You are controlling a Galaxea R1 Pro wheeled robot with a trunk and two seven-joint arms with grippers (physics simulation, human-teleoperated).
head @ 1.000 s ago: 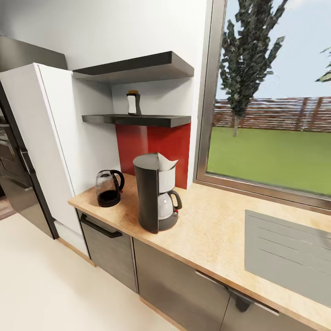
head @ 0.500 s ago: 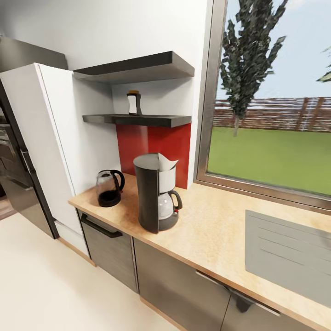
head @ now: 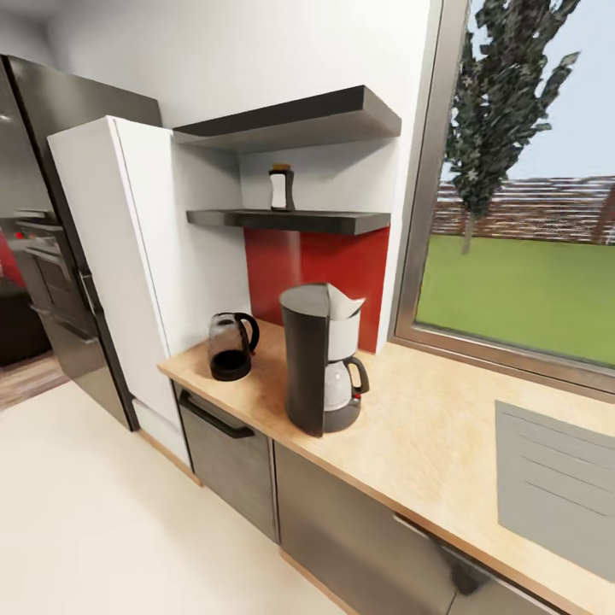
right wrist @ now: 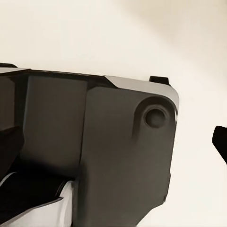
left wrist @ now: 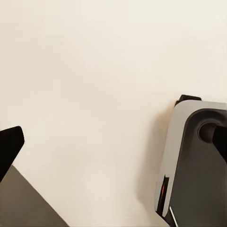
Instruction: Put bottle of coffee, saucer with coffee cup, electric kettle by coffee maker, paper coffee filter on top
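On wood-grain kitchen countertop [head: 410, 444], electric kettle [head: 231, 346]

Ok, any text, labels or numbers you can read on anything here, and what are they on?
No text can be read in these pictures.
Bottle of coffee on the shelf: a white label, too small and blurred to read.
Coffee maker: no lettering shows.
Kettle: no lettering shows.
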